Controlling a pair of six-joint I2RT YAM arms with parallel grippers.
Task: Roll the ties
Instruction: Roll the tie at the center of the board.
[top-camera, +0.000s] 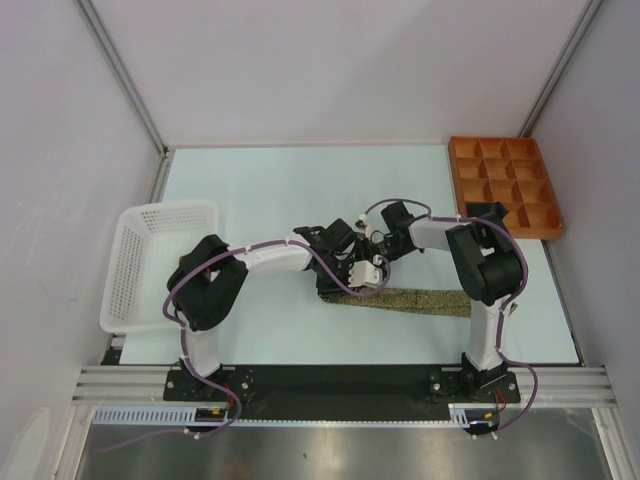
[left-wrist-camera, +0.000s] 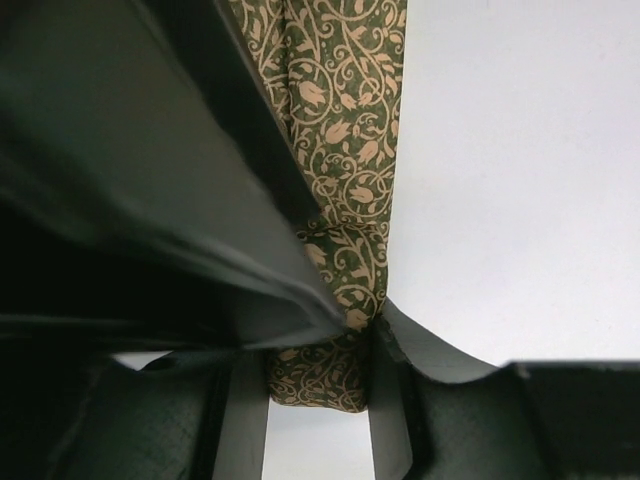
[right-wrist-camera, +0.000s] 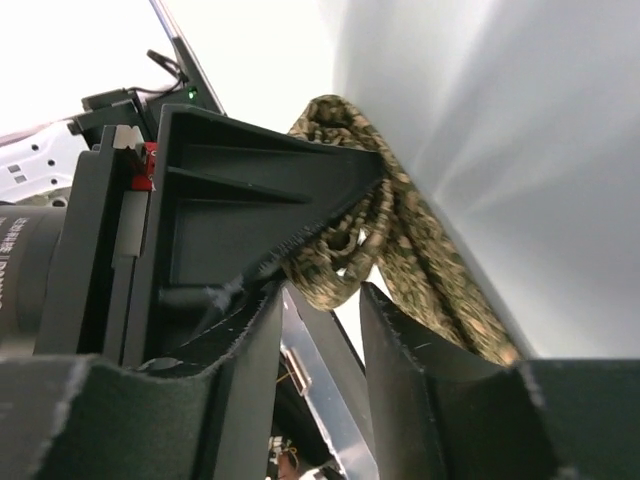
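Left end effector pinches the rolled end of the olive-tan tie, one finger on each side of the roll. Right end effector has its fingers spread, with the roll just past the tips. It looks like no contact there, but the view is tight. Unrolled length of the tie lies flat on the tabletop, running right from the roll.

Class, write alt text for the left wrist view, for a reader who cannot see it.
An olive tie with a tan vine-and-flower pattern runs down the middle of the view, its folded end pinched between the two fingers of the left gripper. Pale table fills the right; a dark blurred shape hides the left.
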